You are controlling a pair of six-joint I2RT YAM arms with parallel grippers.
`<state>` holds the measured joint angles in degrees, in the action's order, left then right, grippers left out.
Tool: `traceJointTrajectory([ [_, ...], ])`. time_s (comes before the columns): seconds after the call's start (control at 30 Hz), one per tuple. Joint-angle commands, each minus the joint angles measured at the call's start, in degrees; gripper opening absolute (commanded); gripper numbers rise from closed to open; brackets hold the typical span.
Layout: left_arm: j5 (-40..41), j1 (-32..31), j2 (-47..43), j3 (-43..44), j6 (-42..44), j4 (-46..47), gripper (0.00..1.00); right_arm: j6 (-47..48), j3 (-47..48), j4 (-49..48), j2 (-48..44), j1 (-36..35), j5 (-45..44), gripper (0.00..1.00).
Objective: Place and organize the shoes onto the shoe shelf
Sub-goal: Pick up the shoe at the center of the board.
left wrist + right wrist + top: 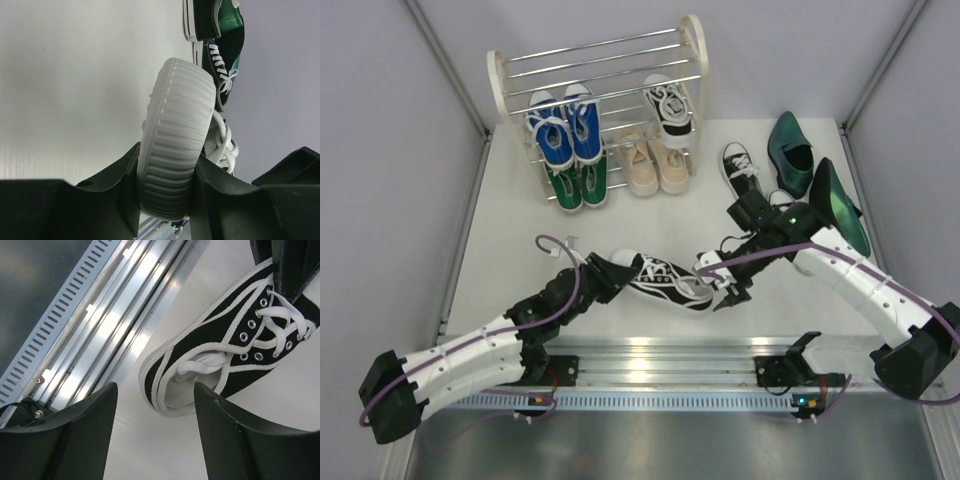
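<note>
At the centre of the top view, a black-and-white sneaker point(665, 280) is held above the white counter point(510, 215), its white rubber toe cap clamped between the fingers of the left end effector point(610, 273). The left wrist view shows the ribbed toe wedged tight between both dark pads. The right end effector point(725, 292) hangs at the sneaker's heel end with its jaws apart. From the right wrist view the heel opening sits between the 2 fingers, though whether either finger touches the shoe cannot be told.

The shoe shelf point(498, 88) stands at the upper centre of the frame. It carries a blue pair point(565, 135) on the left and a green pair point(577, 186) just below. A beige pair point(655, 162) sits to their right, and 1 more black-and-white shoe point(670, 110) is in the upper right corner of the rack.

To the right of the shelf, another black-and-white lace-up point(742, 168) rests on the counter. The 2 dark green dress shoes point(790, 150) lie beyond it at the right edge. A metal rail point(650, 360) runs along the lower edge.
</note>
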<state>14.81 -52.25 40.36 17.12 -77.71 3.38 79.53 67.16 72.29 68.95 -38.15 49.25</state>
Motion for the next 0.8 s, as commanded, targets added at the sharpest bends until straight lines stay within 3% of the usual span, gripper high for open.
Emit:
traceJointTrajectory([
  [0.0,-1.10,0.22,-0.54,2.12,-2.80,9.81,0.00,2.12,2.10,-0.84,1.01,-1.84,-0.03,0.62],
  [0.43,-1.27,0.30,-2.65,0.89,-1.92,9.46,0.00,1.42,5.09,2.41,-1.01,-2.37,1.10,0.64],
  [0.77,-1.54,0.48,-2.48,0.89,-1.92,11.56,0.00,6.52,8.17,8.57,-1.71,-2.37,1.37,0.65],
])
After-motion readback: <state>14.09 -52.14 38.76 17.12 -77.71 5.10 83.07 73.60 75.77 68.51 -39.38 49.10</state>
